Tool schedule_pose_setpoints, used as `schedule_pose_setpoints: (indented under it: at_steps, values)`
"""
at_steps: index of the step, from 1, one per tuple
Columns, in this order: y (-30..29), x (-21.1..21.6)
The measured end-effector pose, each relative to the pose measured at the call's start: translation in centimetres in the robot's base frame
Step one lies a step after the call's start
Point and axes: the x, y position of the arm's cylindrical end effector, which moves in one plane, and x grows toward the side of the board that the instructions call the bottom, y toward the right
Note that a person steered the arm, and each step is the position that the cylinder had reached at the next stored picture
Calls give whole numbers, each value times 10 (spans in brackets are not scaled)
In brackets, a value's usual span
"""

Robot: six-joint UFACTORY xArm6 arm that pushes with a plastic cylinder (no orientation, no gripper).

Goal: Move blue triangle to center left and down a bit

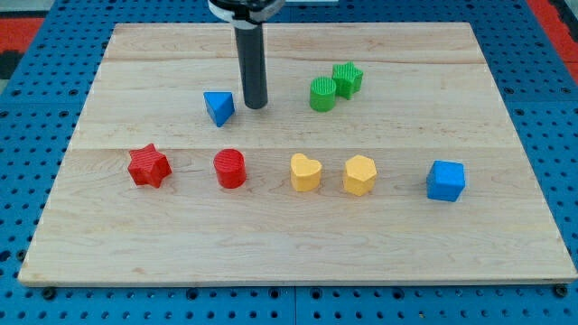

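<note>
My tip (256,106) rests just to the view's right of the blue triangle (218,107), a narrow gap between them. Left of the triangle the wooden board (117,72) is open to its edge. Below it stand the red star (148,166) and red cylinder (230,169), with a passable gap between them. That row runs on rightward: yellow heart (305,172), yellow hexagon (358,175), blue cube (445,181). The green cylinder (322,94) and green star (347,78), touching each other, block the upper right.

blue triangle (219,107), 2 green blocks (334,87), red star (149,166), pale wooden board (289,235)
</note>
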Motion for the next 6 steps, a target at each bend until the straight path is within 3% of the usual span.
schedule_pose_setpoints:
  at_steps: [1,3,4,6]
  values:
    - [-31,6]
    - [-141,-31]
    - [-144,-32]
    - [-204,-33]
